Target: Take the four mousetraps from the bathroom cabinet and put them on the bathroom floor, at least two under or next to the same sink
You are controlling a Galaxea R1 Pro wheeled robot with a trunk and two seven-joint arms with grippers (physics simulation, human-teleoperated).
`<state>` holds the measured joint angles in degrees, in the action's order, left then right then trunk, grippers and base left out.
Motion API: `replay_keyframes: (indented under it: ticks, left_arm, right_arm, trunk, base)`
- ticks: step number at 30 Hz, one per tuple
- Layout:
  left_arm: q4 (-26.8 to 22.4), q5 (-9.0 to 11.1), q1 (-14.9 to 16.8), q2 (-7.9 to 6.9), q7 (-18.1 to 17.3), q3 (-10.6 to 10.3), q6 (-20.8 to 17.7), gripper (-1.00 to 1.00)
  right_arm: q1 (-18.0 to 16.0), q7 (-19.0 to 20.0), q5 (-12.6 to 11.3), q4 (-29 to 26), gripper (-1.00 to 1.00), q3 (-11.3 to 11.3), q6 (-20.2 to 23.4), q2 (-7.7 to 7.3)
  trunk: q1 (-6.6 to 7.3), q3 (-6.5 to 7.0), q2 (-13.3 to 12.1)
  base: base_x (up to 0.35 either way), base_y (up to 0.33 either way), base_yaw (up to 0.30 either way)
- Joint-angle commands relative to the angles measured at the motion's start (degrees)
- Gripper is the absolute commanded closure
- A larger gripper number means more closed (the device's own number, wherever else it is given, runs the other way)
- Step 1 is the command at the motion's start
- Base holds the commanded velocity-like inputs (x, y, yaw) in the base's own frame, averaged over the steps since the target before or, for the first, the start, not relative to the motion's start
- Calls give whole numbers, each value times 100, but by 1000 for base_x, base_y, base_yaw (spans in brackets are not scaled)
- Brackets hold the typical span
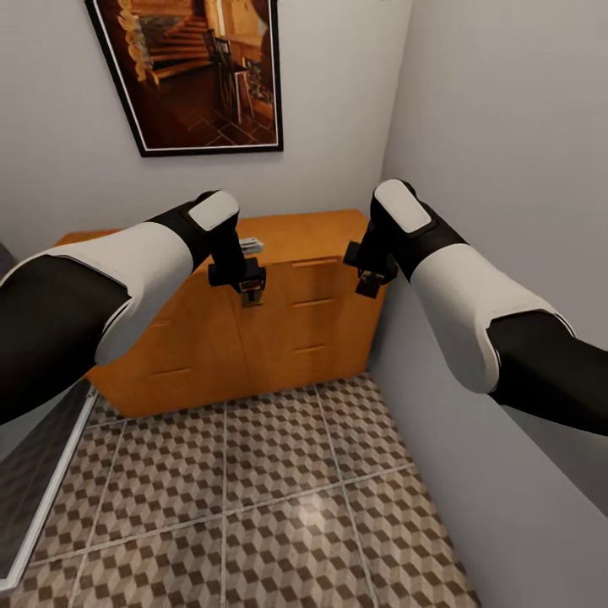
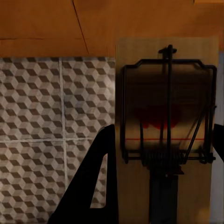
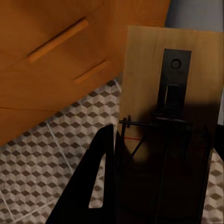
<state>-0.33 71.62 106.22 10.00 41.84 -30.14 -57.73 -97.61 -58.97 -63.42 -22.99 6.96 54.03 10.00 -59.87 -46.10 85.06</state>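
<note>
Plenty of open cube-tiled bathroom floor (image 1: 279, 498) lay before the cabinet (image 1: 287, 312) in that tight corner, each claw, left gripper (image 1: 251, 290) and right gripper (image 1: 369, 282), clamped on a mousetrap (image 2: 165, 121) (image 3: 170, 121), a thin-edge pinch I figured could slip.

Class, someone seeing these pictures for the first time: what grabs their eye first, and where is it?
Two black-and-white arms reach toward the orange cabinet in the corner. The left hand and right hand each grip a mousetrap above the cube-patterned floor. A framed picture hangs on the wall above.
</note>
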Motion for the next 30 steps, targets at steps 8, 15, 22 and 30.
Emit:
replay_keyframes:
  ticks: [8,15,22,30]
  left_arm:
    - [2,52,4,-1,52,-27,-22,100]
    - [8,48,4,-54,52,-33,-28,100]
    - [25,54,4,-205,49,-36,-36,100]
    - [25,20,-268,-442,42,-36,21,100]
  right_arm:
    - [-4,-31,-45,132,100,16,-35,0]
    - [-4,121,-44,466,100,16,-209,0]
    - [-4,326,-39,938,100,16,-328,0]
    - [-2,1512,-9,2234,100,12,-916,0]
  trunk:
    - [4,-5,3]
    - [4,-5,3]
    - [4,-5,3]
    - [4,-5,3]
  base:
    - [-338,0,0]
    - [-338,0,0]
    - [-338,0,0]
    - [-338,0,0]
